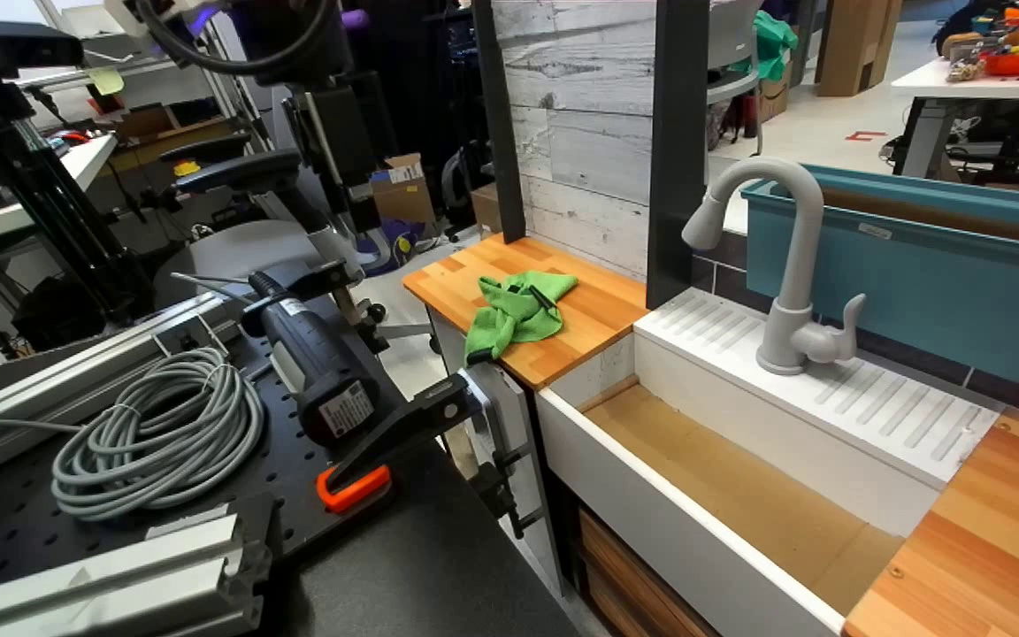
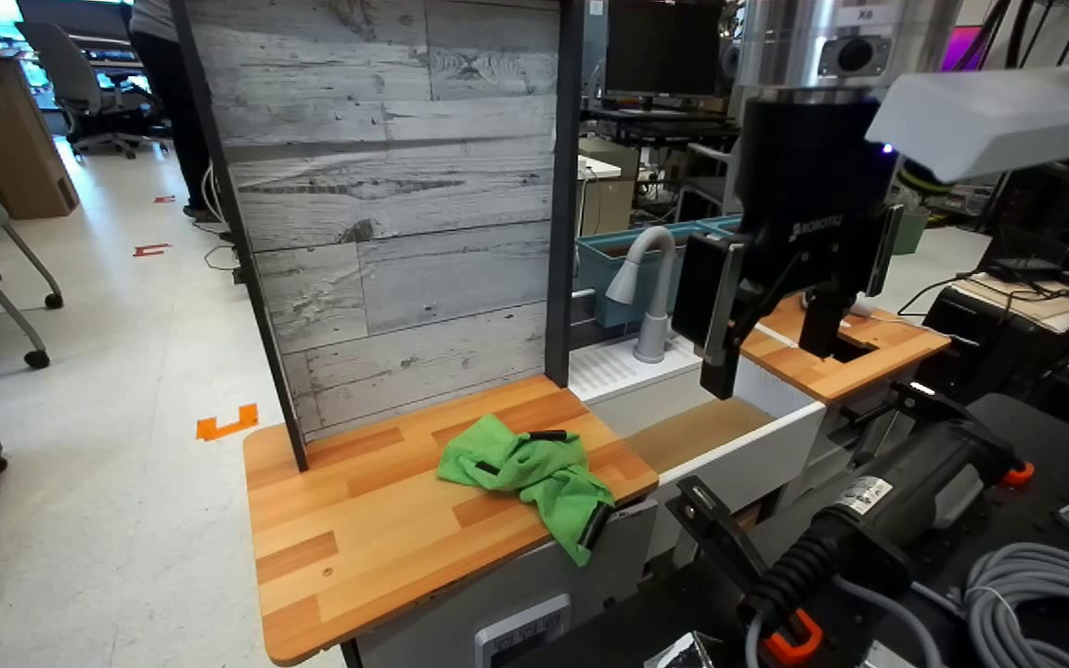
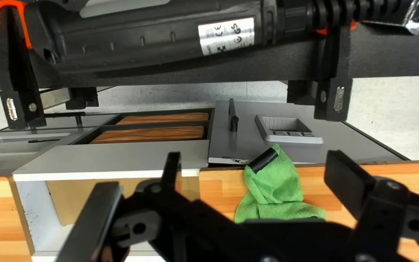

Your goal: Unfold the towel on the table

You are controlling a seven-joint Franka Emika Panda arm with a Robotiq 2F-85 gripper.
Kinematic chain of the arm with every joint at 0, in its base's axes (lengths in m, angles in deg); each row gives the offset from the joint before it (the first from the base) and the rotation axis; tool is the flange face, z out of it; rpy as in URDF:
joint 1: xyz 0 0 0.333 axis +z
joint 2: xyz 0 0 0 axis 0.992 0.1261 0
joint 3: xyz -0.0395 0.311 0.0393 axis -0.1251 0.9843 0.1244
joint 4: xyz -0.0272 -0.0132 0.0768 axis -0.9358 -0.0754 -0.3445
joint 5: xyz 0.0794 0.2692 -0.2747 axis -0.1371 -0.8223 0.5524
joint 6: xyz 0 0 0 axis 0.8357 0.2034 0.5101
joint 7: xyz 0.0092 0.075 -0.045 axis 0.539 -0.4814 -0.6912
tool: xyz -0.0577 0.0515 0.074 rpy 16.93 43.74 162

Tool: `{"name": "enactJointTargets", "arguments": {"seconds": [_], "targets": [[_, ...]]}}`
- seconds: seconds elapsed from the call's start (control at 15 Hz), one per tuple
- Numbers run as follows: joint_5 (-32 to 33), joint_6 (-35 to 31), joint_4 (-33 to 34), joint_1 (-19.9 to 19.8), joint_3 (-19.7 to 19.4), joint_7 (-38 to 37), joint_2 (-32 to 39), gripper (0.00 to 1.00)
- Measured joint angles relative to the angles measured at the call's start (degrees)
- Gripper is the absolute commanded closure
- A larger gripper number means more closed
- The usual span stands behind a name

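The green towel [image 1: 518, 318] lies crumpled and folded over itself on a wooden counter [image 1: 439, 281]. It has black patches at several spots. In an exterior view the towel [image 2: 530, 464] has one black-tipped corner hanging over the counter's front edge. The wrist view shows that towel corner [image 3: 275, 182] near the edge; its lower part is hidden behind the gripper body. My gripper [image 2: 769, 351] is open and empty, held in the air well above the counter and apart from the towel. In the wrist view the fingers of the gripper [image 3: 256, 167] stand wide apart.
A sink [image 1: 686, 504] with a grey faucet [image 1: 797, 257] adjoins the counter. A wood-look wall panel [image 2: 386, 204] stands behind the towel. A black bench [image 1: 439, 548] with a clamped black power tool [image 3: 151, 36] and coiled cable [image 1: 156, 433] faces the counter.
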Motion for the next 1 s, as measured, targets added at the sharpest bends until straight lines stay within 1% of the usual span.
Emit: {"name": "enactJointTargets", "arguments": {"seconds": [0.47, 0.73, 0.87, 1.0], "targets": [[0.0, 0.0, 0.01, 0.0, 0.0, -0.01, 0.0, 0.0], [0.25, 0.01, 1.0, 0.04, -0.9, -0.77, -0.03, 0.0], [2.4, 0.01, 3.11, 0.04, -1.31, -1.3, -0.03, 0.0], [5.97, -0.06, 6.0, 0.04, -1.56, -2.4, 0.02, 0.0]]}}
